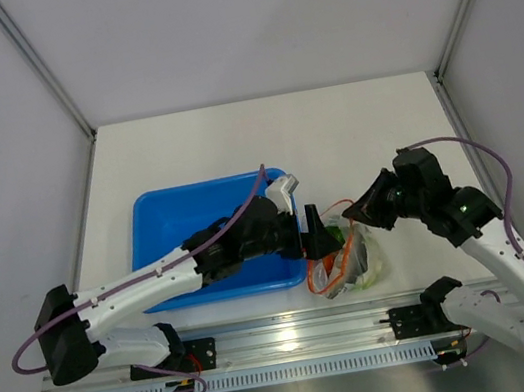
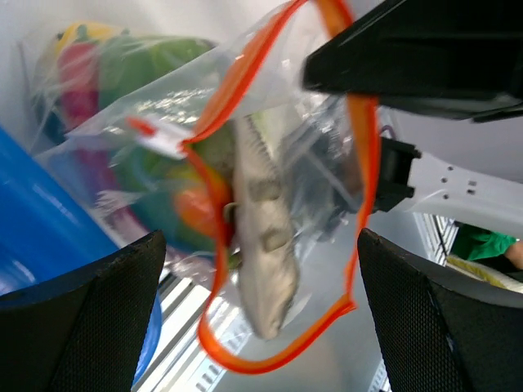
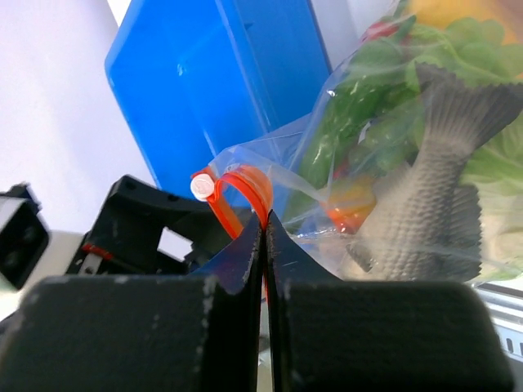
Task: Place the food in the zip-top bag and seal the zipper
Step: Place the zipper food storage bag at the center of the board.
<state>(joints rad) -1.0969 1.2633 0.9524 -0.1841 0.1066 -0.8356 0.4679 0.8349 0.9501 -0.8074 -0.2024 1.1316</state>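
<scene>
The right jaws are pressed fully together, pinching the zipper at the bag's mouth. The left jaws stand wide apart, gripping nothing, facing that open mouth. The zip-top bag, with the grey fish and other food inside, sits just right of the blue tray, near the desk's front edge.

The crinkly clear plastic zip-top bag sits just right of the blue plastic tray. It's stuffed with toy food: a grey fish, leafy green bits, something orange. Its thin red-orange zipper strip gapes in a wide loop, not sealed.
</scene>
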